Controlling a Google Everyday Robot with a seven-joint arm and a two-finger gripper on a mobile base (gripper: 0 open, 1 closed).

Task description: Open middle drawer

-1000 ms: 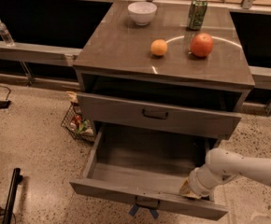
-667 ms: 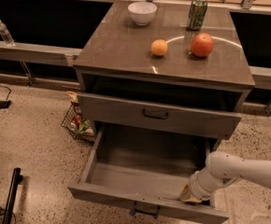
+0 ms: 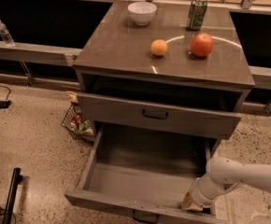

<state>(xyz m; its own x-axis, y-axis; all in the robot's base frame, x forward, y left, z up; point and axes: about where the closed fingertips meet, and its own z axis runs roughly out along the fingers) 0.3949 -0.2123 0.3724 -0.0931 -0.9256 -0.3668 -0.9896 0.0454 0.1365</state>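
Observation:
The middle drawer (image 3: pixel 145 183) is pulled far out toward me, showing its deep plain grey inside. Its small dark bar handle (image 3: pixel 145 216) sits on the front at the bottom of the view. My gripper (image 3: pixel 192 202) reaches in from the right on a white arm (image 3: pixel 240 175) and sits at the drawer's front right corner, just behind the front panel. The top drawer (image 3: pixel 156 115) above it stands slightly out, with its own dark handle. The lowest drawer is hidden.
On the cabinet top (image 3: pixel 121 45) stand a white bowl (image 3: pixel 142 12), a green can (image 3: pixel 196 13), an orange (image 3: pixel 159 47) and a red apple (image 3: pixel 201 45). A wire basket (image 3: pixel 77 123) sits on the floor at the cabinet's left. A black bar (image 3: pixel 11 195) lies at lower left.
The middle drawer has slid further out toward me. My gripper and arm have moved with its front right corner.

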